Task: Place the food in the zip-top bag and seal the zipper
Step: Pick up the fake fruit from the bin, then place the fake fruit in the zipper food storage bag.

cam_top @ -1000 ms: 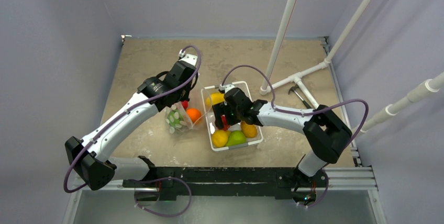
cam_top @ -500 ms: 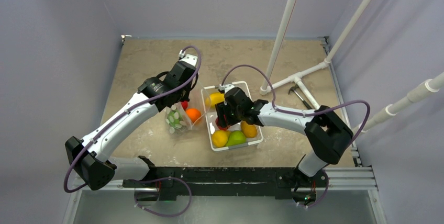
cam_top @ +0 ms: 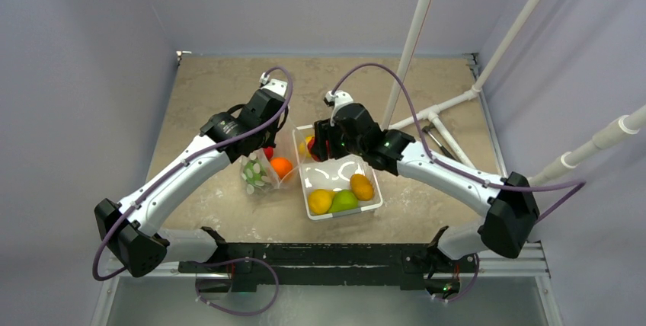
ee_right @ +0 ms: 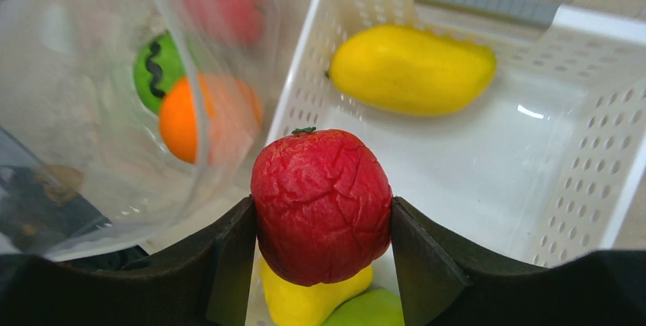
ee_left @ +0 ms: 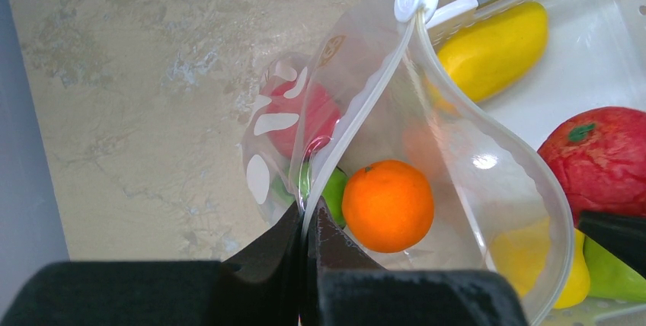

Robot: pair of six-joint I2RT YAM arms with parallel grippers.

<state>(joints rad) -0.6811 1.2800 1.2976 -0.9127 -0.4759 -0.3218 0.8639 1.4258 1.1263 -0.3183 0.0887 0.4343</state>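
The right gripper (ee_right: 321, 221) pinches a red fruit (ee_right: 320, 189) above the far left corner of the white tray (ee_right: 609, 151), the left gripper (ee_left: 305, 228) pinches the zip-top bag (ee_left: 487, 189) open by its rim just beside it, so next, I think, the fruit must move over the mouth and drop.

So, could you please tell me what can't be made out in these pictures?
- Top view: the right claw hides part of the red fruit it holds.
- Right wrist view: the plastic of the bag blurs the orange fruit and others inside; the bottom edge cuts off the yellow fruit under the red one.
- Left wrist view: the left claw covers the bag's near edge.
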